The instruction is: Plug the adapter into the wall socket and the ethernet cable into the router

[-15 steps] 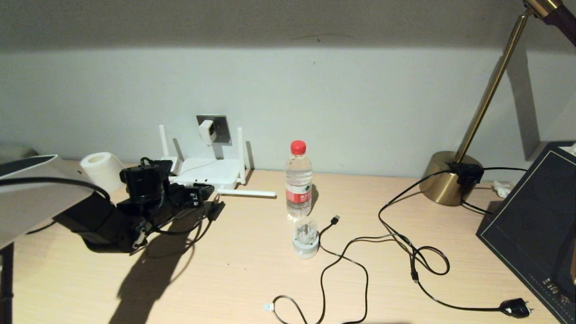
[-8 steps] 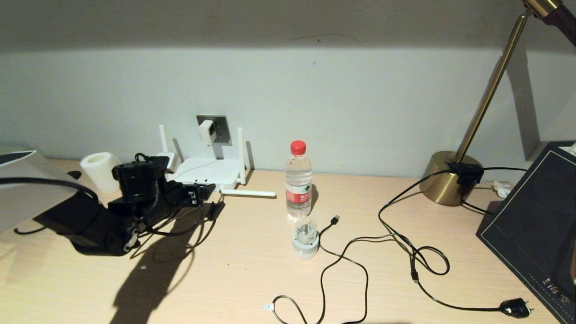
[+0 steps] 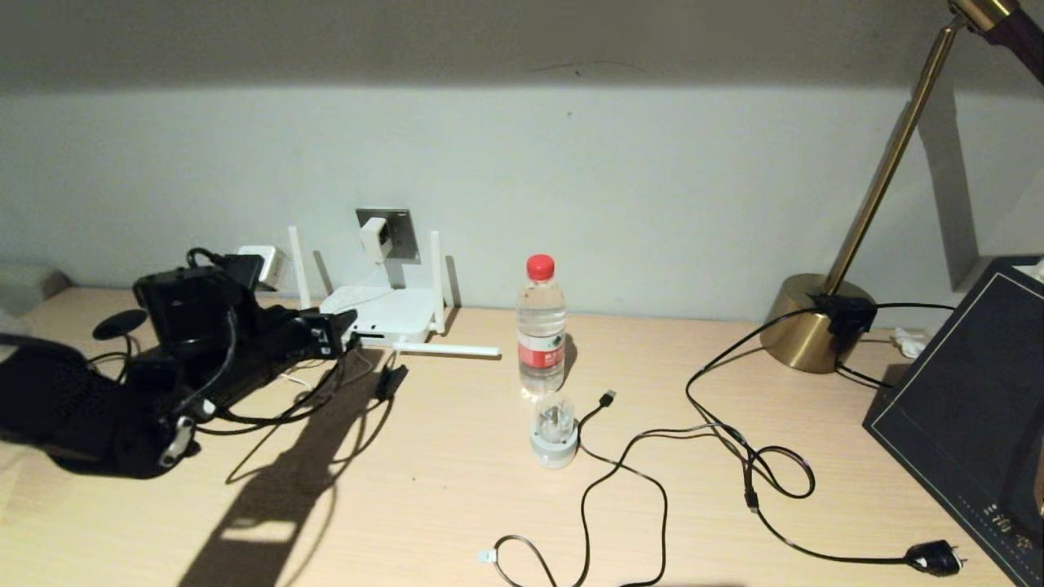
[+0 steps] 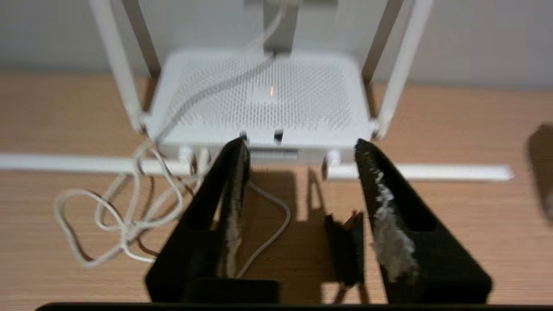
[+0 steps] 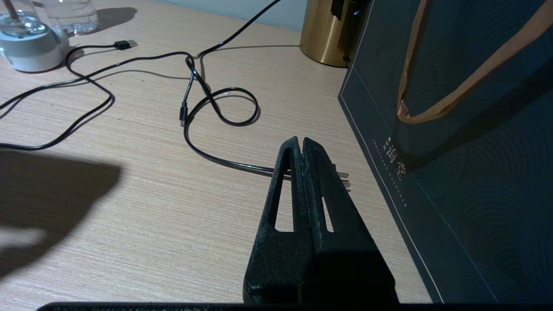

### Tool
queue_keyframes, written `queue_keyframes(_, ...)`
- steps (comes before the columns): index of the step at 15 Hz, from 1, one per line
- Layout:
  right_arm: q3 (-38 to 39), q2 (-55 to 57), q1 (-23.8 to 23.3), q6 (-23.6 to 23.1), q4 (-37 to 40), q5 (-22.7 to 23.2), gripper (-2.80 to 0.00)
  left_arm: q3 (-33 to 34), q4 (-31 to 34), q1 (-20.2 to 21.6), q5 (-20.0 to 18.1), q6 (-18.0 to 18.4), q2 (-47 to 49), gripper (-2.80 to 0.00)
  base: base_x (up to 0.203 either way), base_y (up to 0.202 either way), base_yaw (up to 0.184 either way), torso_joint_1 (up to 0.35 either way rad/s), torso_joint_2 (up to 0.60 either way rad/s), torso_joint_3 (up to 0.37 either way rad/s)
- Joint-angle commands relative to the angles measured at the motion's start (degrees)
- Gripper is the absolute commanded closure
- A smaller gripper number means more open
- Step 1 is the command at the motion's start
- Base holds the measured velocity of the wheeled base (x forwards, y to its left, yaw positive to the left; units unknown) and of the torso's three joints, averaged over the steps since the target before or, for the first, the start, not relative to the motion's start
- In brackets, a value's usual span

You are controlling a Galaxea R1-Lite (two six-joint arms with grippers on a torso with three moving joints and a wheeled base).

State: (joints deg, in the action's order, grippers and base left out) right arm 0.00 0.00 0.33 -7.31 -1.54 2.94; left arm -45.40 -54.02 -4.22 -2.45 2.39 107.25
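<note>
Router (image 3: 379, 314) sat against the wall below the wall socket (image 3: 390, 234) with the adapter (image 3: 374, 239) plugged in, while from the left wrist the left gripper (image 4: 302, 151) gaped wide and empty just before it, and the right gripper (image 5: 301, 149) was pinched closed, holding nothing, above the table (image 5: 173, 207).
</note>
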Motion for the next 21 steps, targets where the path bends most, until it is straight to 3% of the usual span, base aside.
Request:
queue_keyframes(1,0.7,0.1,0.0,-0.1,0.0,0.1,0.0,0.5,0.8,-0.3,0.0,0.1,-8.3,0.0,0.0,0.0,0.0,0.0,0.0,0.0)
queue_keyframes(5,0.7,0.1,0.0,-0.1,0.0,0.1,0.0,5.3,15.4,-1.0,0.0,0.8,-31.2,0.0,0.0,0.0,0.0,0.0,0.0,0.0)
queue_keyframes(7,0.7,0.1,0.0,-0.1,0.0,0.1,0.0,17.0,23.3,-1.7,0.0,1.0,-43.6,0.0,0.0,0.0,0.0,0.0,0.0,0.0)
queue_keyframes(9,0.7,0.1,0.0,-0.1,0.0,0.1,0.0,33.8,30.0,-2.1,0.2,1.1,-56.8,0.0,0.0,0.0,0.0,0.0,0.0,0.0)
queue_keyframes(11,0.7,0.1,0.0,-0.1,0.0,0.1,0.0,42.4,38.7,-2.2,0.6,1.2,-69.6,0.0,0.0,0.0,0.0,0.0,0.0,0.0)
queue_keyframes(13,0.7,0.1,0.0,-0.1,0.0,0.1,0.0,43.8,47.7,-1.0,1.2,1.3,-83.0,0.0,0.0,0.0,0.0,0.0,0.0,0.0)
queue_keyframes(15,0.7,0.1,0.0,-0.1,0.0,0.1,0.0,44.1,52.2,1.0,1.5,1.5,-93.7,0.0,0.0,0.0,0.0,0.0,0.0,0.0)
queue_keyframes(18,0.8,0.1,0.0,-0.3,0.0,0.1,0.0,44.5,54.8,3.1,0.5,3.4,-106.4,0.0,0.0,0.0,0.0,0.0,0.0,0.0)
queue_keyframes(21,0.8,0.1,0.0,-0.1,0.0,0.1,0.0,45.5,53.1,4.0,-0.1,4.3,-107.3,0.0,0.0,0.0,0.0,0.0,0.0,0.0)
